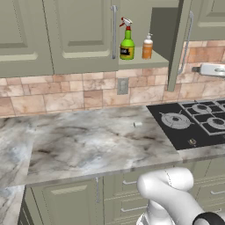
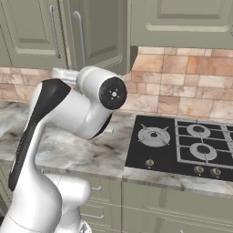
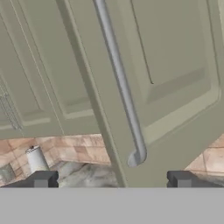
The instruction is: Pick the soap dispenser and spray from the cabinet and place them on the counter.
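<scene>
While the claw (image 3: pixel 111 179) stands with fingers wide apart and empty, the cabinet (image 3: pixel 175 78) door's bar handle (image 3: pixel 120 83) rises just ahead, between them.

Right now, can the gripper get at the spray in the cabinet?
Probably not yet. The open gripper faces a door's bar handle, not the spray. The shelf front itself looks unobstructed.

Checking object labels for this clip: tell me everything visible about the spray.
The spray is a green bottle with a red-and-white trigger head and a yellow label with a dark band, plastic by its look. It stands upright on the shelf of the open cabinet, just left of the orange soap dispenser and apart from it. Nothing grips it.
</scene>
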You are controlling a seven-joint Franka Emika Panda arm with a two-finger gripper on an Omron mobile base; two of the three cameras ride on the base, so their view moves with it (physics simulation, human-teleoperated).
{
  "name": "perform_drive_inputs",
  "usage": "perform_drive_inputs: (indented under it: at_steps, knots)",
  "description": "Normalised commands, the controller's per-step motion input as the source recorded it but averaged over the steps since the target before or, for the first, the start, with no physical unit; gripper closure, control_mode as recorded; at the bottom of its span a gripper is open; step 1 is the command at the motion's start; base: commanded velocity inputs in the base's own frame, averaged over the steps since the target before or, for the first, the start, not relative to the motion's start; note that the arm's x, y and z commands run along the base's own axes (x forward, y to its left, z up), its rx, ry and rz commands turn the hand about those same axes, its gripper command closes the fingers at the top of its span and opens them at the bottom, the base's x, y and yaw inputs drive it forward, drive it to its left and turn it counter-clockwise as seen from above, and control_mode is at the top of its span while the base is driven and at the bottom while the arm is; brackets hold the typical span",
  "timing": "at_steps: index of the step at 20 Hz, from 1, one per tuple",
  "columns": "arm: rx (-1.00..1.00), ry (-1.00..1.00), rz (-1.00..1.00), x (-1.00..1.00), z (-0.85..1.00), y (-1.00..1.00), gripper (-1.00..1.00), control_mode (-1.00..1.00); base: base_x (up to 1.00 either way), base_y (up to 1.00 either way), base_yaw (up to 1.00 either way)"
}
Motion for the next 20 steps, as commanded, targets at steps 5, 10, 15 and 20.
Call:
perform_drive_inputs:
  at_steps: [5,10,15,20]
  knots:
    - [-0.38,0.00,0.02,-0.48,-0.13,0.60,-1.00,-1.00,0.00,0.00,0.00]
    - [-0.48,0.02,0.05,-0.18,-0.41,0.66,-1.00,-1.00,0.00,0.00,0.00]
    - [-0.42,-0.09,-0.02,-0.22,-0.30,0.54,-1.00,-1.00,0.00,0.00,0.00]
    - [-0.44,-0.26,-0.13,-0.07,-0.18,0.49,-1.00,-1.00,0.00,0.00,0.00]
